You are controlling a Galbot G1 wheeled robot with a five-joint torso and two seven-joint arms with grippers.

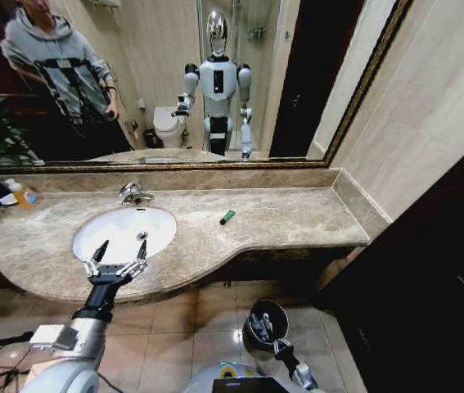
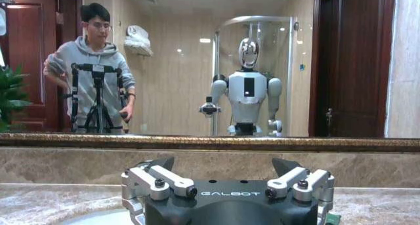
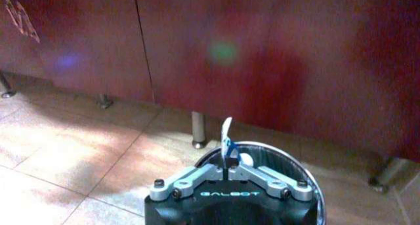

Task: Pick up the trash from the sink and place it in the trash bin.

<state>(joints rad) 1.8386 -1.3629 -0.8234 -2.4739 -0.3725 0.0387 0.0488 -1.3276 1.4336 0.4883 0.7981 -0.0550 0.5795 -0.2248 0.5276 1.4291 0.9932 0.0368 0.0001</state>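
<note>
While the left gripper [image 1: 120, 253] is held spread over the sink [image 1: 92, 228], a flat packet [image 3: 226, 136] is kept pinched by the right gripper [image 3: 227, 170] above the trash bin [image 3: 302, 173] for release.

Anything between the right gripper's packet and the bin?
Nothing visible. The right gripper is shut on a white packet directly above the bin's open mouth, with no lid or object between them.

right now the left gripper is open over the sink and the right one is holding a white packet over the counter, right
Not quite. The right gripper is shut on the white packet over the trash bin down on the floor, not the counter; the right wrist view shows the bin's rim under it. The left gripper is open over the sink, as you said.
</note>
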